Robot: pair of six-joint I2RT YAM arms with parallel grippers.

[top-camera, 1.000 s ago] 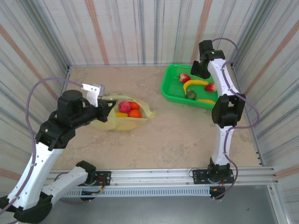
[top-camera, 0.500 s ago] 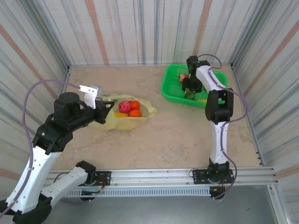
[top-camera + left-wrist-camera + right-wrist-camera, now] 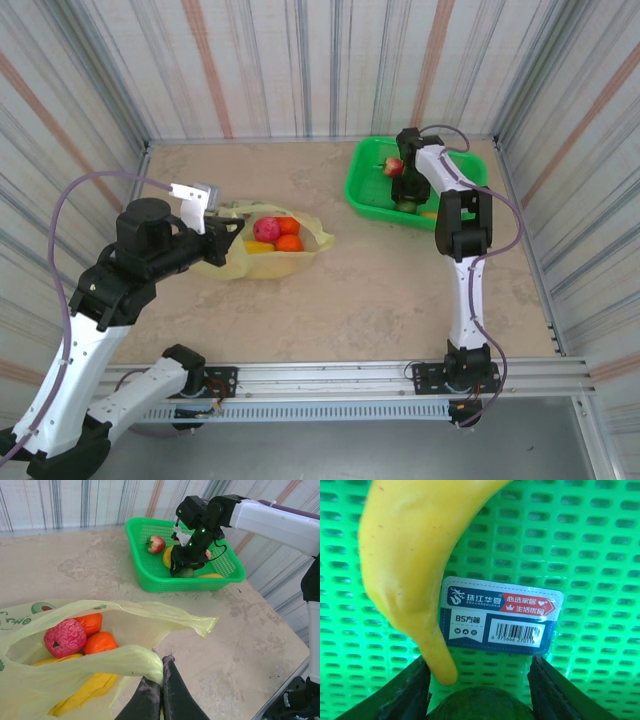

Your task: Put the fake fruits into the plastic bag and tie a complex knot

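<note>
Now the plastic bag [image 3: 312,245] lies open-mouthed on the left of the table. It holds a pink fruit [image 3: 65,637], two orange balls [image 3: 100,642] and a banana [image 3: 85,692]. The left gripper [image 3: 156,692] pinches the bag's near rim, fingers pressed together on the film. In the green basket [image 3: 362,188] at the far right, the right gripper [image 3: 479,662] stands spread, one finger on each side of the dark green piece [image 3: 480,707]. A second banana [image 3: 402,565] lies just beside it. A red fruit [image 3: 394,167] sits farther back in the basket.
</note>
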